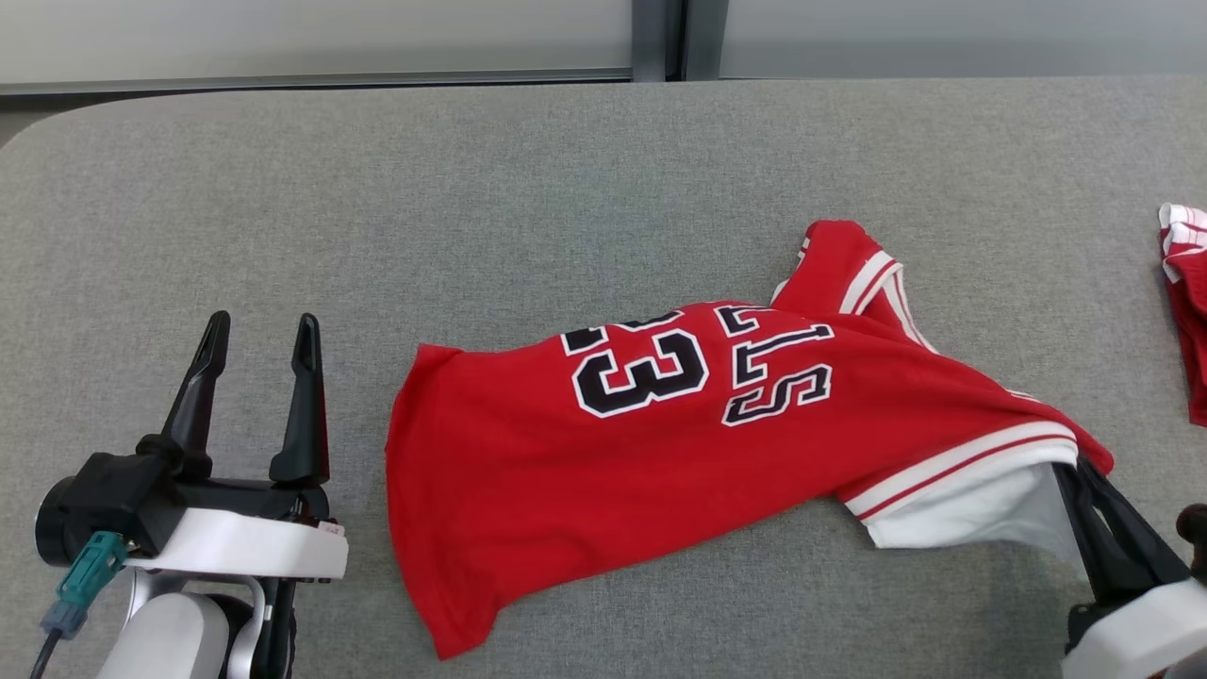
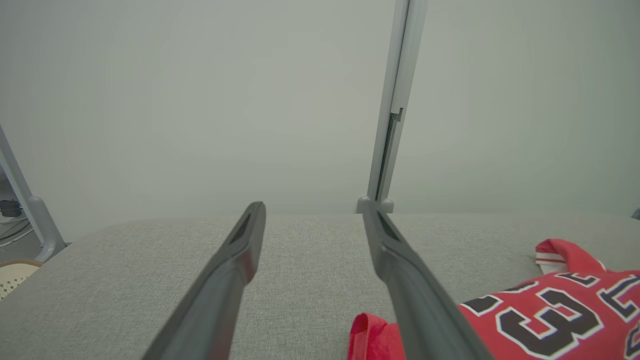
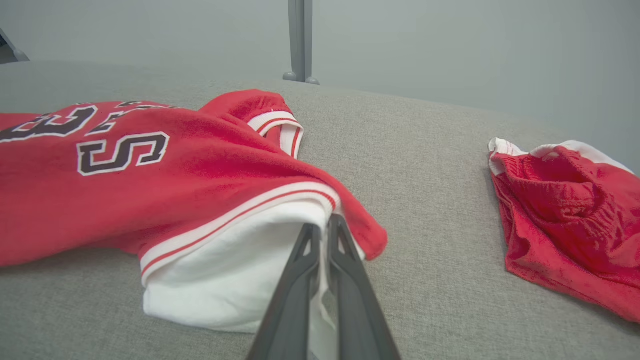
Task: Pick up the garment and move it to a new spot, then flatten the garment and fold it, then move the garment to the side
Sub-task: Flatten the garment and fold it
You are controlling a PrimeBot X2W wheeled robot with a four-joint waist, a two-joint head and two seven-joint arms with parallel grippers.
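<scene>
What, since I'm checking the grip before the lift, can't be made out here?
1. Right gripper fingertips: right wrist view, buried in the jersey's white fabric.
2. Jersey lettering: head view, partly lost in a fold.
3. Red shorts: head view, cut off by the right edge.

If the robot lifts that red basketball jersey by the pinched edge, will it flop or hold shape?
Probably floppy: the red basketball jersey sags in soft folds where the right gripper pinches it. Likely light, thin cloth, but its far end may drag on the grey fabric table.
</scene>
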